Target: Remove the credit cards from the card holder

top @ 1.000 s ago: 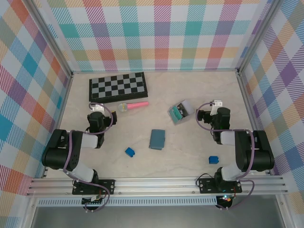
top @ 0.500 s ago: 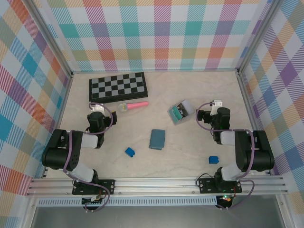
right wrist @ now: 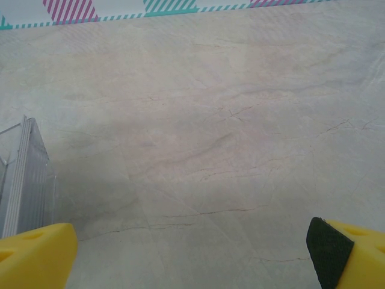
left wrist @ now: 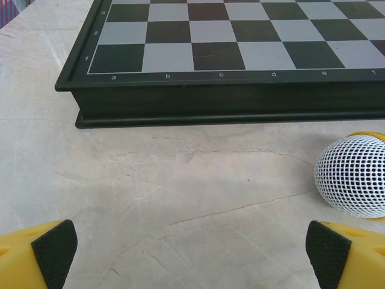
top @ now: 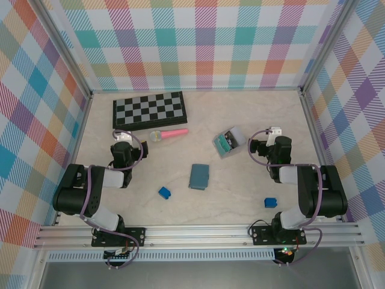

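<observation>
While idle, left gripper point(left wrist: 191, 256): jaws wide, nothing between them; held low over bare bench point(top: 240, 180), pointed at the far side, well apart from the card holder; likely a start pose, no reach begun.
Chessboard point(top: 149, 109): folded shut, flat by the far wall, just ahead of the left jaws; mere clutter for this job.
Toy microphone point(top: 168, 133): on its side just in front of the chessboard, white mesh head toward the left arm, pink handle pointing right; near the left gripper, untouched.
Left blue block point(top: 164, 192): loose on the bench, to the near left of the card holder and apart from it; a distractor, by the look of it.
Card holder point(top: 199, 176): closed, flat, about mid-bench between the two arms, touched by neither. Credit cards hidden inside, so none out yet. Central spot probably chosen for pinning with one arm and pulling with the other; cover to be opened before any pull on a card.
Grey box point(top: 227, 142): set askew, teal contents showing, to the far right of the card holder and just left of the right gripper; no part of the task.
Right gripper point(right wrist: 192, 247): jaws wide, empty; low over bare bench, facing the far wall, the box's edge at the left of its view.
Right blue block point(top: 270, 202): near the right arm's base, well apart from the card holder.
</observation>
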You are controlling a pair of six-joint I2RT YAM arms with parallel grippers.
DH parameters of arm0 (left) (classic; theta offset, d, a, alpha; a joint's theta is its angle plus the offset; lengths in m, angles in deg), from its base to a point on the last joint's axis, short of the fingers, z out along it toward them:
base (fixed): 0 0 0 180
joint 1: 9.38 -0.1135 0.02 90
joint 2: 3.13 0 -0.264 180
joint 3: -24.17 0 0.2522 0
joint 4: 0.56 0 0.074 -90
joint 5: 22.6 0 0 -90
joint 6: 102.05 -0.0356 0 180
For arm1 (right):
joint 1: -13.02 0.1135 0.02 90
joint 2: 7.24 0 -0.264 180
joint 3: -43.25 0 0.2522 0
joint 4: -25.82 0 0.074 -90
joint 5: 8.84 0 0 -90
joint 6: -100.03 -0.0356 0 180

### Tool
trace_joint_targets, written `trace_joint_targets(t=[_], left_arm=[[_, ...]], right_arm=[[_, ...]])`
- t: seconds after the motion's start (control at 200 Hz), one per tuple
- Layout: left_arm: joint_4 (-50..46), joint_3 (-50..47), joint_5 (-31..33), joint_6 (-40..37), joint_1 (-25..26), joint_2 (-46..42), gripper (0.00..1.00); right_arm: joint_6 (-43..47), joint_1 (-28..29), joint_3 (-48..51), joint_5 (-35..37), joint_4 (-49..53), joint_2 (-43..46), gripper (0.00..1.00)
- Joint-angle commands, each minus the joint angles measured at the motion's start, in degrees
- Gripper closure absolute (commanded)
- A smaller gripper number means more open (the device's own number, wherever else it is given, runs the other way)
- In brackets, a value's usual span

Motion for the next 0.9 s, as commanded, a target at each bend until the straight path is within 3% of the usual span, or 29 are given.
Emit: trace_joint_targets(t=[0.0, 0.11, 0.3, 0.515, 0.64, 0.895], left_arm=[[-6.5, 2.2, 2.1, 1.4, -0.6, -6.2, 0.00], [-24.1, 8.3, 0.6, 5.6, -0.6, -13.2, 0.00], [-44.1, 17.0, -4.8, 15.9, -0.2, -19.4, 0.00], [-66.1, 29.1, -14.1, 26.2, 0.6, -16.2, 0.00], [-74.3, 34.6, -18.5, 25.4, 2.9, -10.9, 0.00], [-75.9, 36.1, -25.9, 29.4, 12.8, -7.2, 0.00]], right_arm=[[-0.9, -0.5, -0.2, 2.7, 2.8, 5.6, 0.00], [-4.3, -0.5, -4.3, 8.6, 17.1, 12.1, 0.00], [-13.5, -0.5, -13.5, 9.2, 40.5, 19.9, 0.00], [-24.3, -0.5, -23.0, 10.0, 64.6, 23.7, 0.00], [-25.6, -0.5, -27.7, 2.0, 73.0, 22.1, 0.00], [-26.7, -0.4, -28.6, -15.5, 75.3, 23.9, 0.00]])
